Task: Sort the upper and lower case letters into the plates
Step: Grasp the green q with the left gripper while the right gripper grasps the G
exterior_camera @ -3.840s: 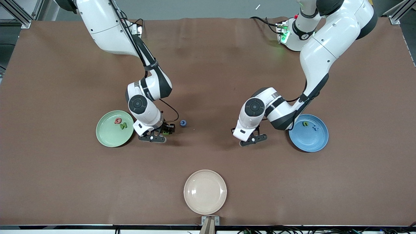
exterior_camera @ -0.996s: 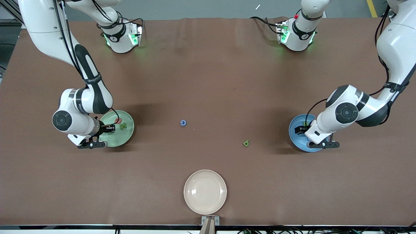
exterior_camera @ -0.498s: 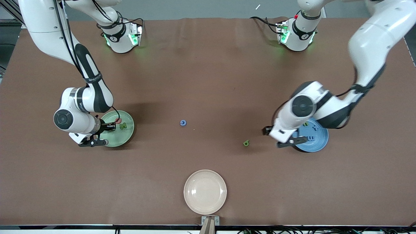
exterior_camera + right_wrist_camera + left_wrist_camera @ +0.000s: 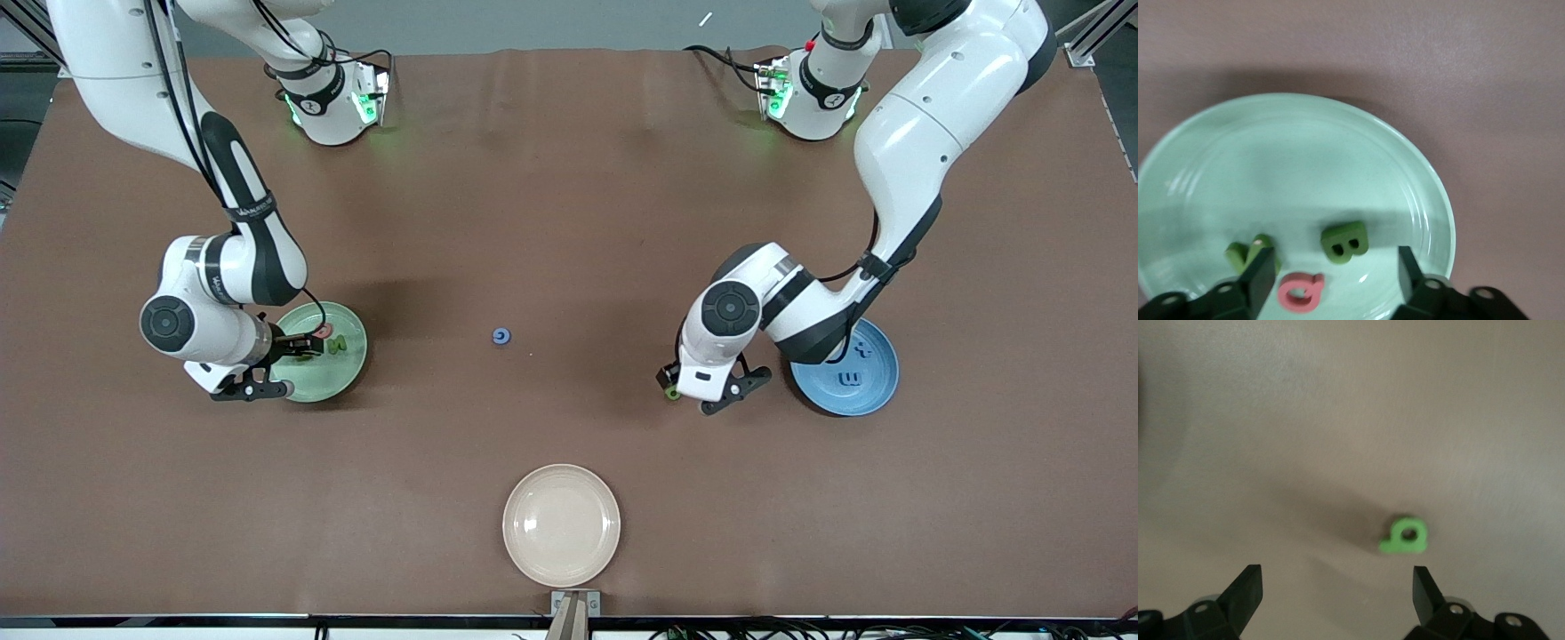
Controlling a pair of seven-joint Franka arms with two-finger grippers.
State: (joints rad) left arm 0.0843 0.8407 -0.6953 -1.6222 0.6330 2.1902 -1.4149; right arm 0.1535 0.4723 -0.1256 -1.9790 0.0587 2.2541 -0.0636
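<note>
Front view: both claws open, left claw point(image 4: 669, 384) over green letter point(image 4: 673, 394).

1. The left pincer point(image 4: 1335, 590) has its two dark fingers point(image 4: 1245, 593) spread wide apart, with nothing between them.
2. A small green letter point(image 4: 1405, 536) lies flat on the brown desk point(image 4: 1338, 407), with a round hole through it.
3. The letter sits nearer one finger than the other, touching neither.
4. A soft shadow spreads on the desk beside the letter.
</note>
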